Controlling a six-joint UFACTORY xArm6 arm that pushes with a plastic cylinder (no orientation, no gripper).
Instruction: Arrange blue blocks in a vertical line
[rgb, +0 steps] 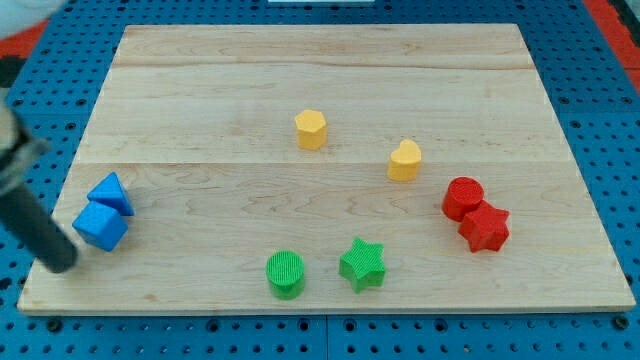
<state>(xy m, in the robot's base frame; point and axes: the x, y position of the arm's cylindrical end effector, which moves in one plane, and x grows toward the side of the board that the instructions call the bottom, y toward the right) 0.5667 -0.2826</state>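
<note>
My tip sits at the view's lower left, just left of the blue cube, close to it; can't tell if it's touching. The tool is a bare rod, nothing to open or close, holding nothing.

Both blue blocks are crowded near the left edge of the wooden surface: blue triangle just above the cube and a bit to the right, the two touching. Little room between them and the left edge; lots of bare wood to their right and above.

Others:
- yellow hexagon near centre, yellow heart-ish block to its right and lower, apart.
- red cylinder and red star at the right, touching, short of the right edge.
- green cylinder and green star near the bottom edge, side by side with a gap.

Whole top band of the surface is open. Wide lane between the blues and the greens. No containers here, blocks sit loose on the wood. Blue pegboard surrounds the surface.
</note>
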